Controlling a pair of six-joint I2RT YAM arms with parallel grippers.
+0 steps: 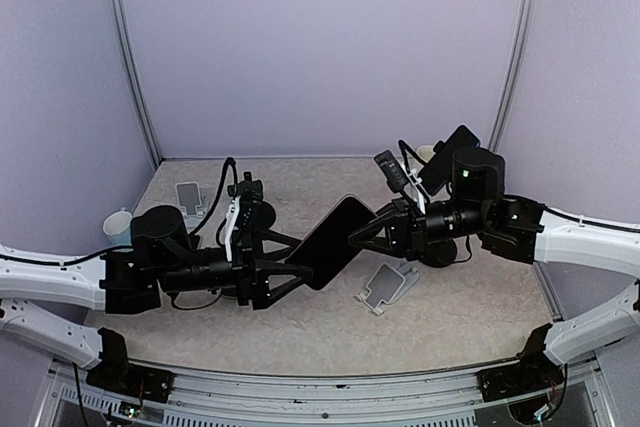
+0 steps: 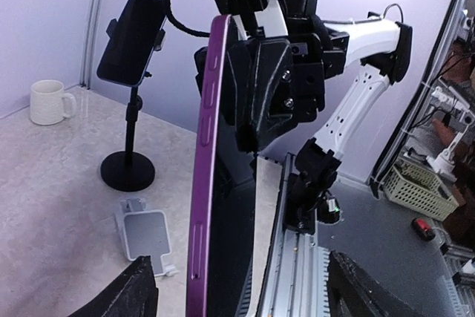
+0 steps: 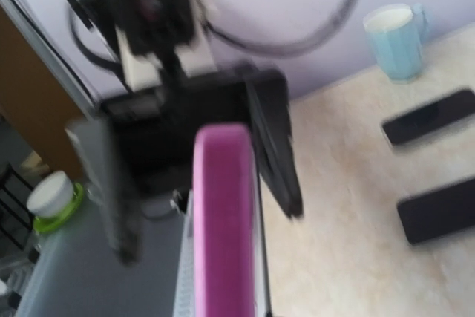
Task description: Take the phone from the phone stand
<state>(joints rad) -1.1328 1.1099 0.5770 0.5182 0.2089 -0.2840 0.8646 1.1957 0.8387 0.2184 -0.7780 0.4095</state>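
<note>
A black phone with a purple edge (image 1: 338, 242) hangs in the air between my two arms, tilted and above the table. My right gripper (image 1: 374, 229) is shut on its upper end; the left wrist view shows those jaws (image 2: 252, 94) clamped on the phone (image 2: 211, 183). My left gripper (image 1: 288, 265) is open, its fingers (image 2: 133, 295) spread wide either side of the phone's lower end without touching it. The small grey phone stand (image 1: 388, 287) lies empty on the table below; it also shows in the left wrist view (image 2: 145, 234). The right wrist view is blurred and shows the phone's edge (image 3: 223, 228).
A black pole stand (image 2: 128, 168) at the back right holds another phone (image 1: 447, 159). A second grey stand (image 1: 188, 192) sits back left, and a pale blue mug (image 1: 118, 223) at the left edge. Two dark phones (image 3: 430, 116) lie flat on the table. A white mug (image 2: 50, 102) stands near the wall.
</note>
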